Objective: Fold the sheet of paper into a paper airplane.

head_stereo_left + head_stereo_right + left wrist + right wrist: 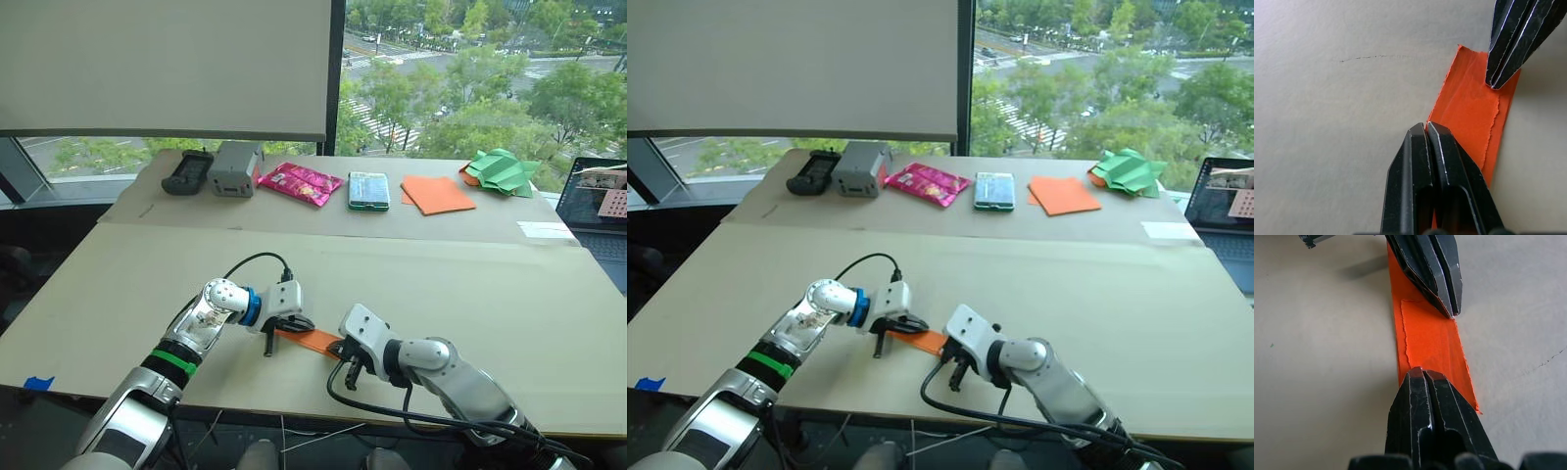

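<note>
Pressing down with closed fingers at both ends of the folded orange paper (315, 340), lower centre of the frame near the cardboard table's (470, 284) front edge: left gripper (1427, 128) on one end, right gripper (1422, 373) on the other. Judging it featherlight, limp, tear-prone and slippery on cardboard; pinching at the layered fold edges, not the ragged flap.

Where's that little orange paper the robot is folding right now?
The sheet of paper lies flat at the near edge of the table, pinned between the left end effector and the right end effector, both shut.
</note>
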Robot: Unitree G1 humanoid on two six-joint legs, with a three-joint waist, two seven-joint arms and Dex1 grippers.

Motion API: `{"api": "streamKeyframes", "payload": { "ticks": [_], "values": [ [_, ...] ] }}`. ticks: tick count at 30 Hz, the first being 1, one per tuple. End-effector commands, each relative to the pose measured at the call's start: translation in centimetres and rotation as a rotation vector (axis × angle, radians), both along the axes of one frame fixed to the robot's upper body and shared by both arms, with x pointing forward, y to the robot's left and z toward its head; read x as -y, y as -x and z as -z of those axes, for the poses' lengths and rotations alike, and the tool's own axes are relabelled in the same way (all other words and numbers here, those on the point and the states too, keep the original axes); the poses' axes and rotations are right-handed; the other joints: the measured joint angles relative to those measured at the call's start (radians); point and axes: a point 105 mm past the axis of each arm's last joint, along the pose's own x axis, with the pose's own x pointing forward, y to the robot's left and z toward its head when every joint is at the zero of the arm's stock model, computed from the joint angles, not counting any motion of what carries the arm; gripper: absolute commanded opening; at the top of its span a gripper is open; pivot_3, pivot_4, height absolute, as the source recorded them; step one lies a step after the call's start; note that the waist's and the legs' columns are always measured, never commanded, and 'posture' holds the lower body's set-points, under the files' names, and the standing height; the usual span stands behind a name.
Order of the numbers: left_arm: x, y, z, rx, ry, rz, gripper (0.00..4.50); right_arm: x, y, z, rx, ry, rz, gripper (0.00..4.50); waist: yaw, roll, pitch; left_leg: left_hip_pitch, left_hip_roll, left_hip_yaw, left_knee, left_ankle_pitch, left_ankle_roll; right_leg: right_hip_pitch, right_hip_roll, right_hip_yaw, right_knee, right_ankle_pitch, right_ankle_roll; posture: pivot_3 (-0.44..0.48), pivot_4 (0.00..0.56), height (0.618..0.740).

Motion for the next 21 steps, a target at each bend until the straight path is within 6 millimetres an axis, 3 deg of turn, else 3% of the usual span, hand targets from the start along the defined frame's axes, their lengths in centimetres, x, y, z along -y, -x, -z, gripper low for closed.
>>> {"api": "streamKeyframes", "payload": {
  "ticks": [1,13,21],
  "values": [
    [-5.2,2.1,6.0,-0.172,-0.239,-0.103,0.12,1.6,1.1,3.4,-0.145,0.099,0.053,0.02,-0.005,0.001,-0.001,0.000,0.000,0.000,0.000,0.000,0.000,0.000,0.000,0.000,0.000,0.000,0.000,0.000,0.150,0.702],
    [-9.0,4.3,6.7,-0.215,-0.270,-0.192,0.12,1.4,1.2,3.5,-0.149,0.104,0.050,0.02,-0.041,0.003,-0.002,0.011,0.002,-0.002,-0.003,-0.005,-0.004,0.000,0.000,-0.001,0.001,0.000,0.000,0.000,0.150,0.702],
    [-10.9,4.4,6.8,-0.215,-0.289,-0.258,0.12,0.4,0.9,3.2,-0.117,0.111,0.005,0.02,-0.056,0.004,-0.002,0.022,0.001,-0.007,-0.003,-0.016,-0.009,0.000,-0.014,-0.019,0.000,0.000,0.000,0.000,0.150,0.702]
  ]
}}
